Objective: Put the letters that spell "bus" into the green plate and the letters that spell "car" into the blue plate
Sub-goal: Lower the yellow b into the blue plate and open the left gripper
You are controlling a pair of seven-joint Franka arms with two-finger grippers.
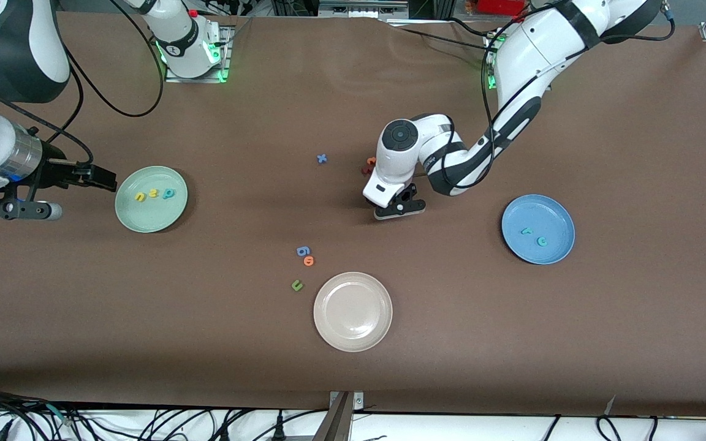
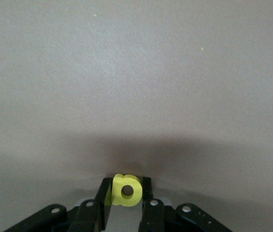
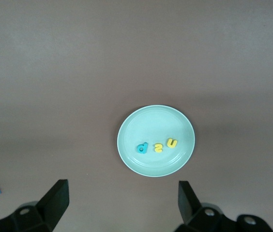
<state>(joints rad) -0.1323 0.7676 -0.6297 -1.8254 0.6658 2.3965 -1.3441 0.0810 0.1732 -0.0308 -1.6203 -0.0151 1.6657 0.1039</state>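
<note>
A brown surface (image 1: 206, 343) carries three plates and a scatter of small foam letters. The green plate (image 1: 151, 199) lies toward the right arm's end, and in it sit the yellow "u" (image 1: 140, 196), the yellow "s" (image 1: 154, 193) and the teal "b" (image 1: 169, 193) in a row. The blue plate (image 1: 538, 229) lies toward the left arm's end and holds the teal "r" (image 1: 526, 231) and the teal "c" (image 1: 541, 241), close together but apart.

The left tool (image 1: 399, 207) is low at the middle of the surface, between the two plates. In the left wrist view its fingers (image 2: 148, 200) are pinching the yellow "a" (image 2: 125, 190), which lies flat between the pads with its hole facing the camera. Whether the letter is touching the surface cannot be told.

The right tool (image 1: 108, 179) waits in the air just beside the green plate's rim, at the right arm's end; in the right wrist view its fingers (image 3: 56, 198) are spread wide with nothing between them.

A beige-white plate (image 1: 353, 312) lies nearest the front camera. Just beside it are a dark green "u" (image 1: 296, 285), an orange "o" (image 1: 308, 261) and a blue letter (image 1: 303, 250). A blue "x" (image 1: 322, 158) lies farther from the camera, and a dark red letter (image 1: 366, 171) and an orange letter (image 1: 371, 162) show partly beside the left arm's wrist.
</note>
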